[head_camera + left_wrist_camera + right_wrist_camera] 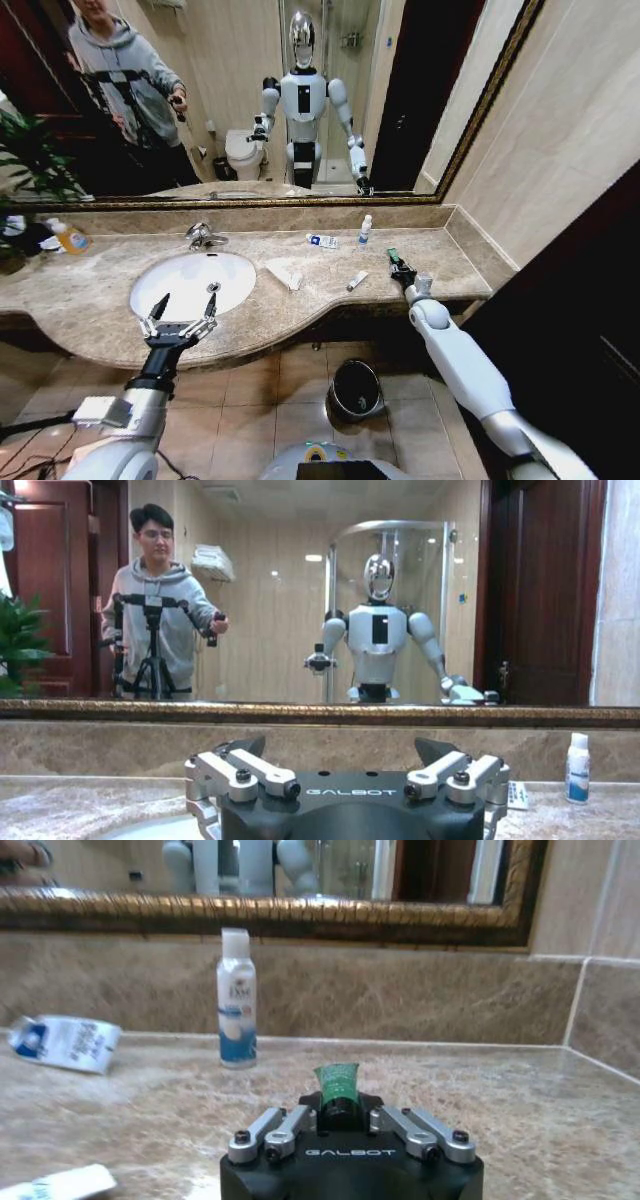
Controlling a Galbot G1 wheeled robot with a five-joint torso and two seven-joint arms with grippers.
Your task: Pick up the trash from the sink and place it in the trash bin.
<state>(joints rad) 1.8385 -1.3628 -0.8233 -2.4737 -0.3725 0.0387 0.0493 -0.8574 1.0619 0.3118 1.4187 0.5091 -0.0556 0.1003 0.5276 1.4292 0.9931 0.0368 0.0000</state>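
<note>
The white oval sink (190, 283) lies in the marble countertop, and my left gripper (180, 315) hovers open over its front rim with nothing between the fingers (240, 769). My right gripper (400, 266) rests low over the counter's right part, shut on a small green piece (336, 1078). On the counter lie a crumpled white tissue (283, 273), a white-and-blue packet (322, 241), a small white tube (357, 281) and an upright blue-and-white bottle (365, 232). The dark trash bin (355, 388) stands on the floor below the counter, between my arms.
A chrome faucet (203, 236) sits behind the basin. An orange-yellow soap bottle (68, 236) and a plant (25, 160) are at the far left. A large mirror (420, 90) backs the counter. A side wall closes the right end.
</note>
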